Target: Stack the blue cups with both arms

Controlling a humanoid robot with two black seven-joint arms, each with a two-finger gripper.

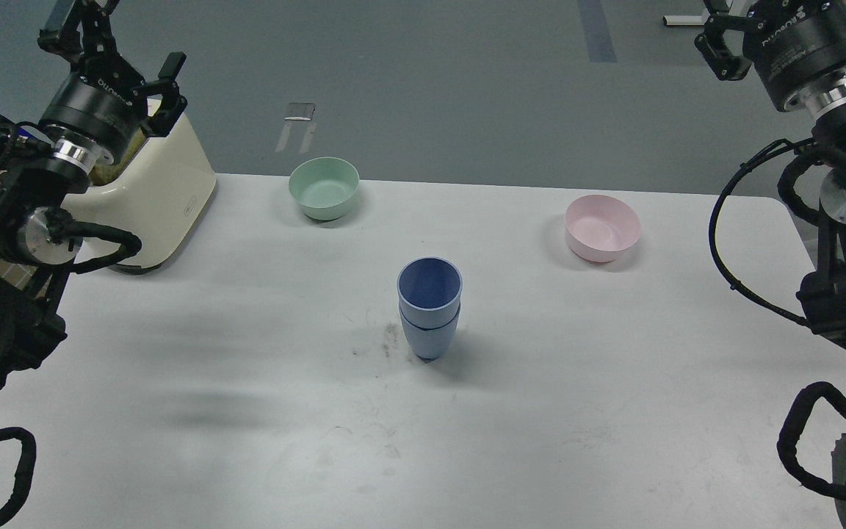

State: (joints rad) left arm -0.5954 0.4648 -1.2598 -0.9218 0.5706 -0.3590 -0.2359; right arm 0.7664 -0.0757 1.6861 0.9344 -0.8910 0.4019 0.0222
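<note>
Light-blue cups nested one inside the other, upright, at table centre. Seam of outer cup rim visible as a dark line below the inner cup's rim. Darker blue inside. Faint scuff marks on tabletop just left of the stack.

Mint-green bowl upright near far edge, left of centre, well apart from the stack. Pink bowl upright, right of centre, tilted slightly toward the viewer, also well apart.

Cream appliance at far left corner of table, small dark badge on its side; lettering too small to read.

Left gripper raised above far left corner, over the appliance, fingers spread apart, holding nothing. White lettering on its black body, seen inverted and partly turned away; reads as ROBOTIQ.

Right gripper raised at upper right, beyond table edge, partly cut off by frame. White ROBOTIQ lettering on body, plus a smaller line beneath, illegible. Finger position: cannot tell. Nothing seen in its grasp.

Both grippers well apart from the stack.
</note>
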